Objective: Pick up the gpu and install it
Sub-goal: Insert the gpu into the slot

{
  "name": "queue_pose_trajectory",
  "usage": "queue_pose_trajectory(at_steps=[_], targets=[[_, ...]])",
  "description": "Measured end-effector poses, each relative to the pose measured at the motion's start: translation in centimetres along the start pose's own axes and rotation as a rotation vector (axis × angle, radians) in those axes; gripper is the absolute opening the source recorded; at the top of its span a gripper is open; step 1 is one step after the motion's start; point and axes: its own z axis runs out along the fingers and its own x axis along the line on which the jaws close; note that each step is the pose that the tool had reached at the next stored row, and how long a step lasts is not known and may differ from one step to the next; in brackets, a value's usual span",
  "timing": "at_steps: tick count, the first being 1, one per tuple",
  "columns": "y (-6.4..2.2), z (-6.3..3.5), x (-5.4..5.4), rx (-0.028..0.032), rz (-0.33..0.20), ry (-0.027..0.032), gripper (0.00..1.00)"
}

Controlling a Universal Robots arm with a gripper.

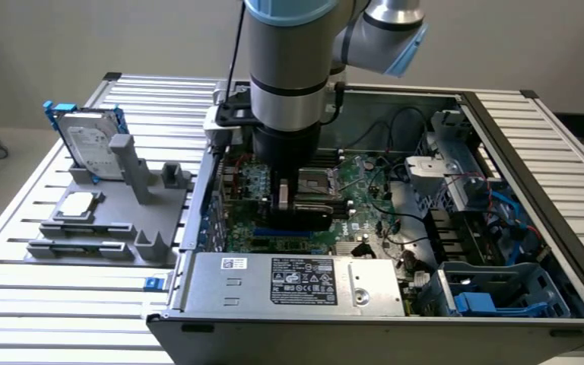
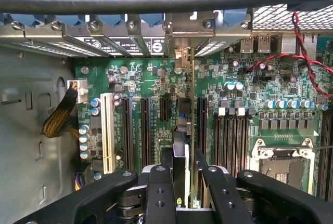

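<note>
My gripper reaches down into the open computer case, low over the green motherboard. It is shut on the gpu, a thin dark card held on edge between the fingers. In the wrist view my gripper has the gpu standing edge-on above the expansion slots. The card's silver bracket sits at the rear slot openings of the case. Whether the card's lower edge is seated in a slot is hidden by the fingers.
Outside the case, a grey fixture holds a silver hard drive in a blue frame and a small square CPU chip. The power supply, empty CPU socket, red wires and drive cages crowd the case.
</note>
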Motion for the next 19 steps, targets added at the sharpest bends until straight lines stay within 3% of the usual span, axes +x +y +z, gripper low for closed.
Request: queue_pose_trajectory(at_steps=[19], targets=[[0.24,0.49,0.02,-0.0025,0.000,0.0000,0.26]])
